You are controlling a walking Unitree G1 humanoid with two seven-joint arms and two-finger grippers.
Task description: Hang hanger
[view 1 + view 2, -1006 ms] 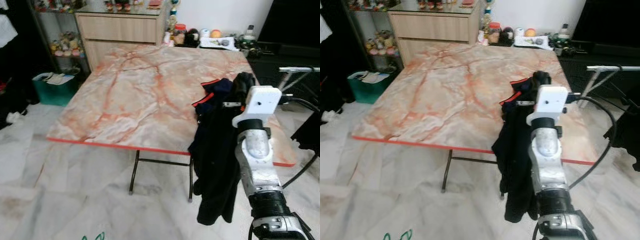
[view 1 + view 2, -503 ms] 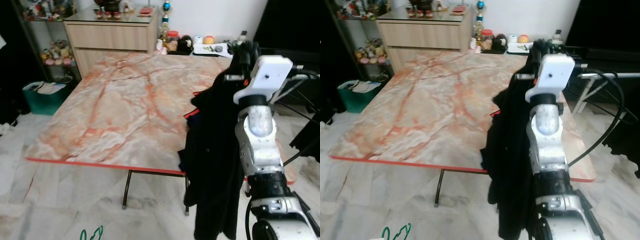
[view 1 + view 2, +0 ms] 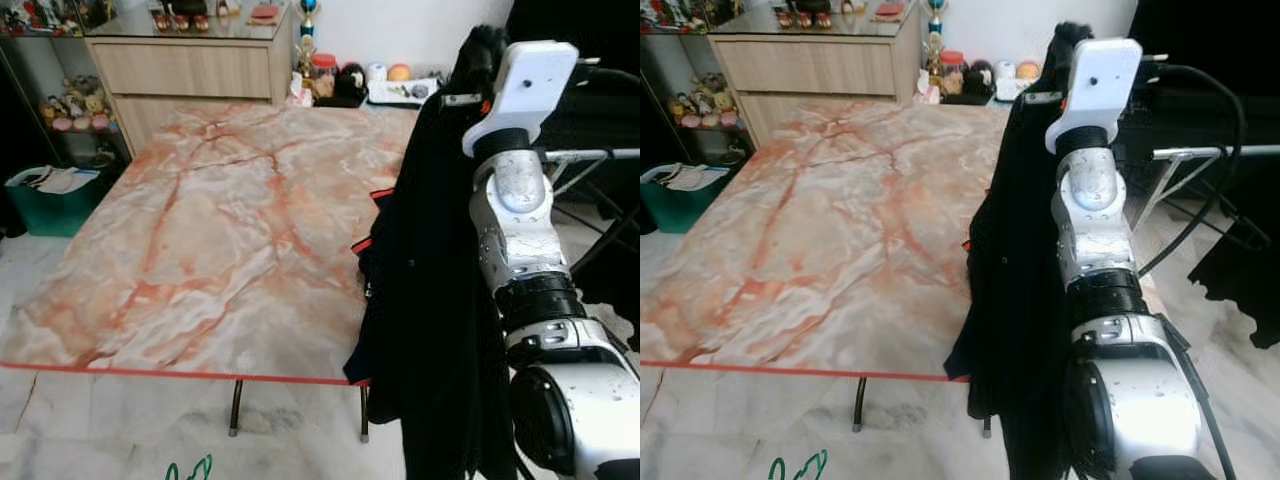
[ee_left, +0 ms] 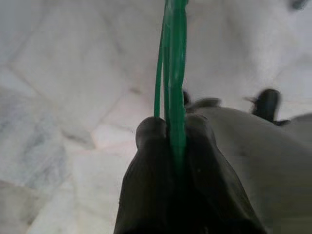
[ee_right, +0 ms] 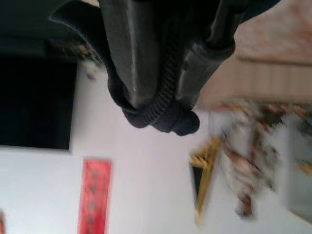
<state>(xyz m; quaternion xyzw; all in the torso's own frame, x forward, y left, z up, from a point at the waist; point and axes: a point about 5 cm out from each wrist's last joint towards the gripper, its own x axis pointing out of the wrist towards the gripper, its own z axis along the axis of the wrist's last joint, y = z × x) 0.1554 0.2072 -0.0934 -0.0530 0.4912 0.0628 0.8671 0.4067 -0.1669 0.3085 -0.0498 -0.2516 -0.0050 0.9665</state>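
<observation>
Since a second ago the right hand (image 5: 156, 97) lifts higher, pinching the black garment (image 3: 430, 300) hanging below it, while the left hand (image 4: 170, 146) grips the green hanger (image 4: 173, 58); the thin fold may slip.

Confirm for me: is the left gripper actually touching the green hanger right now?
Touching. In the left wrist view the left gripper has its two black fingers closed on the green hanger, whose wire runs straight up from between them.
</observation>
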